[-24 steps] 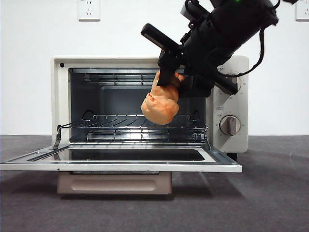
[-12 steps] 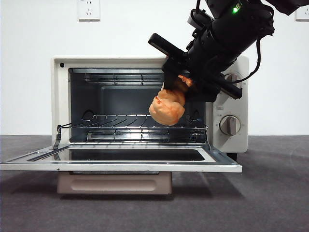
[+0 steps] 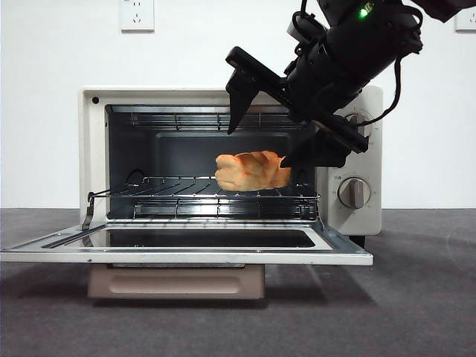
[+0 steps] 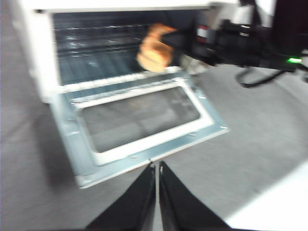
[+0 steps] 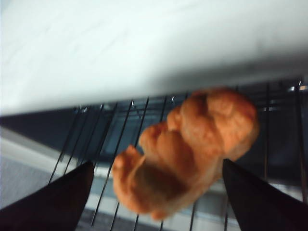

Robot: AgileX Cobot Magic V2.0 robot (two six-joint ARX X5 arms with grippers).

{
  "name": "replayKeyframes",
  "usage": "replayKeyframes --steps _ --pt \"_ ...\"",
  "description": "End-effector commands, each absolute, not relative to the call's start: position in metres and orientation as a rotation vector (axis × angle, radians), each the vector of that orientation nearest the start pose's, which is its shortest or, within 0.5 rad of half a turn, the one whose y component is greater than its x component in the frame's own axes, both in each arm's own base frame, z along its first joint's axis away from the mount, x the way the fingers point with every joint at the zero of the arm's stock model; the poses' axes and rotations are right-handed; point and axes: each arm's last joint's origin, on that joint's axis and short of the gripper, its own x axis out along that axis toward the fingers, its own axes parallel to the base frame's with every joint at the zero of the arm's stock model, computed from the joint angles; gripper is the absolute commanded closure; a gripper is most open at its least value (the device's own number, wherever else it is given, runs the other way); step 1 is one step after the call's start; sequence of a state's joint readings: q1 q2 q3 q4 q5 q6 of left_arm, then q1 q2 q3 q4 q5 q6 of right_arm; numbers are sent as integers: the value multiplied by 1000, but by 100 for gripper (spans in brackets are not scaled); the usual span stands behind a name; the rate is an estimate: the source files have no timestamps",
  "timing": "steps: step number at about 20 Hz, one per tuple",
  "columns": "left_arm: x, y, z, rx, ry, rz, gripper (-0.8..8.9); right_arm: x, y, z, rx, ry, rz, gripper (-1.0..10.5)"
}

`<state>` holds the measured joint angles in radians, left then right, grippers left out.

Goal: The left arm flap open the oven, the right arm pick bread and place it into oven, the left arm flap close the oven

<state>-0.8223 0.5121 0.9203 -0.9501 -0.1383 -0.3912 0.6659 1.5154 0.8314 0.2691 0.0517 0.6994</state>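
Left claw [image 4: 157,192] pressed together, hovering over the tabletop [image 3: 416,297] in front of the dropped door [image 3: 186,247]. Oven [image 3: 357,216] open. Bread [image 3: 251,171] lies on the wire rack [image 3: 171,195], right of centre. Right claw [image 3: 277,131] spread wide above it, not touching.

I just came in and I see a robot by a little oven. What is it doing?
It is putting bread in the oven. The oven's door hangs open, and the bread lies on the wire rack inside. The right end effector is open just above the bread, no longer gripping it. The left end effector waits shut in front of the door, which is not closed yet.
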Motion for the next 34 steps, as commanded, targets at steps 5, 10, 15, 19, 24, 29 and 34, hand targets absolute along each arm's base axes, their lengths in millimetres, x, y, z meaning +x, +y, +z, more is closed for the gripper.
replayKeyframes --steps 5,10,15,19,24,29,34 --pt "71 -63 332 -56 705 -487 798 215 184 260 454 666 524 519" --pt "97 -76 326 -60 790 -561 798 170 151 297 374 695 672 519" --pt "144 -70 317 -217 856 -586 799 121 109 319 309 679 691 519" --pt "181 -50 300 -403 881 -600 799 86 78 324 292 682 681 519" --pt "192 -24 248 -573 911 -472 799 52 50 328 326 622 696 519" --pt "181 -6 190 -729 957 -351 799 39 39 331 366 564 712 519" --pt "166 -1 148 -784 1050 -284 799 40 39 331 371 566 710 519"
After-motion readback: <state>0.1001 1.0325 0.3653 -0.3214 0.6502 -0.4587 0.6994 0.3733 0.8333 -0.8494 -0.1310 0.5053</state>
